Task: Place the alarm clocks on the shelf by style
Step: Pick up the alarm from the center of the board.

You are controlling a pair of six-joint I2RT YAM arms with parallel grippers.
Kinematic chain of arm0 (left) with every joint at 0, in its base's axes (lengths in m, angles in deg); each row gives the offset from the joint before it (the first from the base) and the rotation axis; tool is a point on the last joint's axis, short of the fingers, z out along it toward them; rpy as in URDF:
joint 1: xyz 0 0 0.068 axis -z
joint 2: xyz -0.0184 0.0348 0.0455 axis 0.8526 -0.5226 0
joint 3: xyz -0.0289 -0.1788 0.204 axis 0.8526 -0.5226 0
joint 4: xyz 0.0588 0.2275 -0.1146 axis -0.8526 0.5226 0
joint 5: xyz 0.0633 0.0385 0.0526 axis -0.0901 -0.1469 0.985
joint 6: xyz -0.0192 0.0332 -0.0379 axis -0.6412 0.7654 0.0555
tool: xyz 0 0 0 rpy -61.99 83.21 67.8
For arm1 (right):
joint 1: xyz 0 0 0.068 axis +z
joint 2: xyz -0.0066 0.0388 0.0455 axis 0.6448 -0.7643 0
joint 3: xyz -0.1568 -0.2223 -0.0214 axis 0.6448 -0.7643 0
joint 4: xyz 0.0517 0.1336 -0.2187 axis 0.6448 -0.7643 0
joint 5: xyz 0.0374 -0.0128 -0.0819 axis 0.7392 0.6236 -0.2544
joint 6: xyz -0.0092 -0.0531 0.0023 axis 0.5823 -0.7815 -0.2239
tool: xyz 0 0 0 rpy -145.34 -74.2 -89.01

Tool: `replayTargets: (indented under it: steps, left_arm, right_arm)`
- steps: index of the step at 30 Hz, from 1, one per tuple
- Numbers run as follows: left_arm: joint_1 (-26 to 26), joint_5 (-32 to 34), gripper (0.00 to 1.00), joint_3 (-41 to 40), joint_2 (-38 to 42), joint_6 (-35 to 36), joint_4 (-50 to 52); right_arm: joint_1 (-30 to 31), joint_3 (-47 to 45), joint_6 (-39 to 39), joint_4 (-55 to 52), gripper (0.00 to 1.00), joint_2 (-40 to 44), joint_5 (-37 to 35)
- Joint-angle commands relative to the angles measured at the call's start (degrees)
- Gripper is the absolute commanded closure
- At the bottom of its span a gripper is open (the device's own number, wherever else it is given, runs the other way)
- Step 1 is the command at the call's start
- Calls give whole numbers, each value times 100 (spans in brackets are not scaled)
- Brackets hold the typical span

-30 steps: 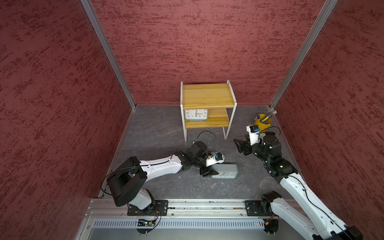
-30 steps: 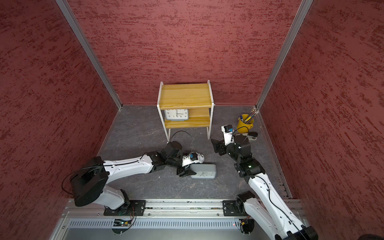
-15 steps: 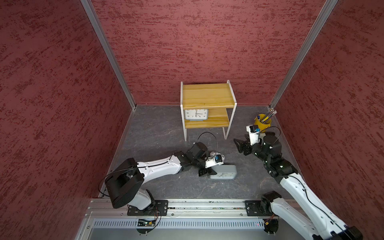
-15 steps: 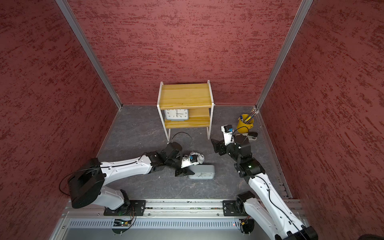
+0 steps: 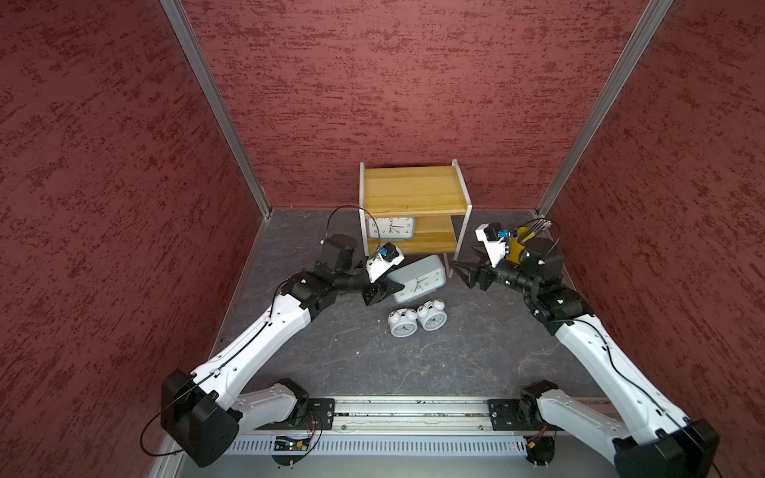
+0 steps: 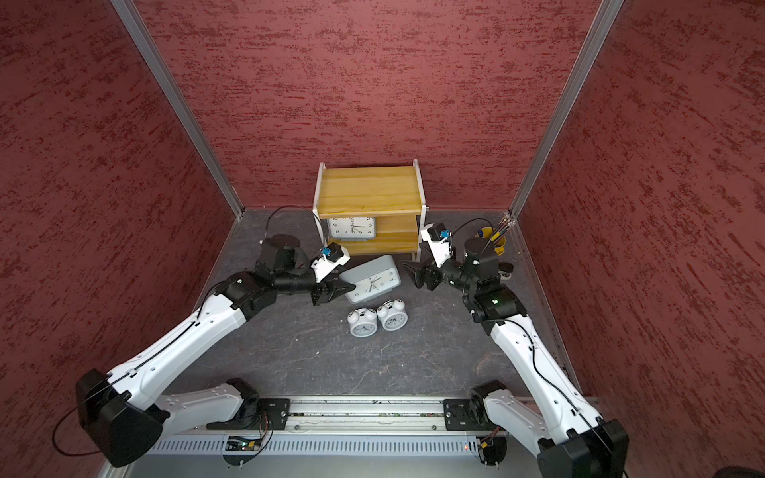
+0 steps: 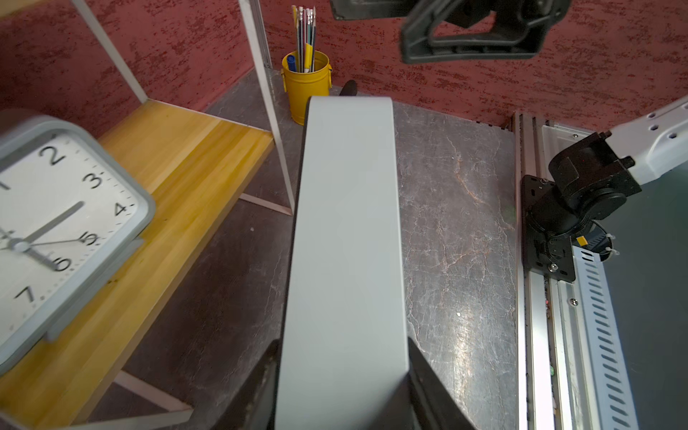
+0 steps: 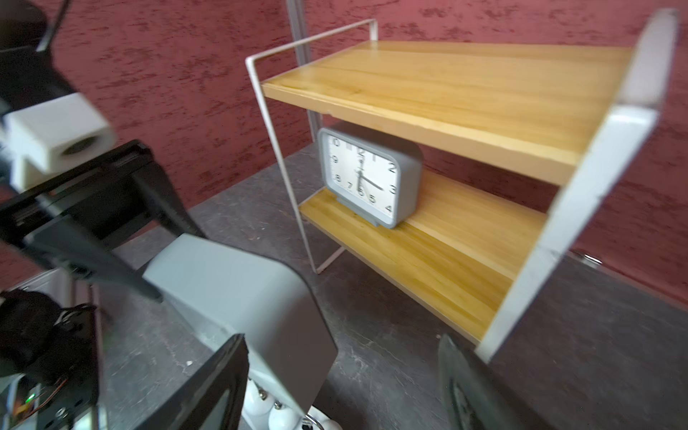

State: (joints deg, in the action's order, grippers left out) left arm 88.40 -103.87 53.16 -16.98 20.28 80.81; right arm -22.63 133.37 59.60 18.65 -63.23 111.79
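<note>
Within the last second, has raised the held grey clock [image 5: 420,279] off the table [image 5: 352,360], where upright before, and carried it tilted, dial to the front, to just in front of the shelf [image 5: 414,188], with the left pincer [image 5: 387,289] clamped on one end. Has also brought into sight the twin-bell clocks [image 5: 416,320], side by side on the table just beside the carried clock. Probably midway through the second grey placement, given the shelved grey clock [image 5: 391,227] already standing on the lower board [image 5: 434,236] with bare wood beside it. Calls for levelling and squaring the clock and slipping it under the top board, between the shelved grey clock and the white frame post [image 5: 463,229]. Tight there, with the right pincer [image 5: 461,273], jaws apart and empty, hovering near that post and the pencil cup [image 5: 515,252] behind. Open table only toward the front rail.
</note>
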Motion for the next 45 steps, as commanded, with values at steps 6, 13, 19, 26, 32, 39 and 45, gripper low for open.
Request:
replayTargets:
  steps: [6,13,19,26,32,39,45]
  left_arm:
    - [-401,-856,63,909,27,406,1159]
    - [-495,-1460,63,1883,-445,1231,2324]
    - [-499,-1662,63,2511,-802,1637,2888]
    - [-418,-1766,63,2722,-977,1915,3168]
    - [-287,-1713,62,2736,-1033,1890,3079]
    - [-171,-1598,62,2763,-1135,1800,2960]
    - [-111,-1546,62,2755,-1179,1715,2809]
  right_arm:
    - [-15,403,-534,-339,20,-337,1574]
    - [-18,642,-996,-1048,27,-589,2171]
    - [-13,653,-1174,-1214,36,-595,2339]
    - [-19,668,-1183,-1208,39,-634,2784]
    - [-18,752,-1139,-1247,45,-795,3102]
    - [-20,744,-1128,-1178,53,-828,3081]
    - [-13,773,-1141,-1266,72,-839,3081]
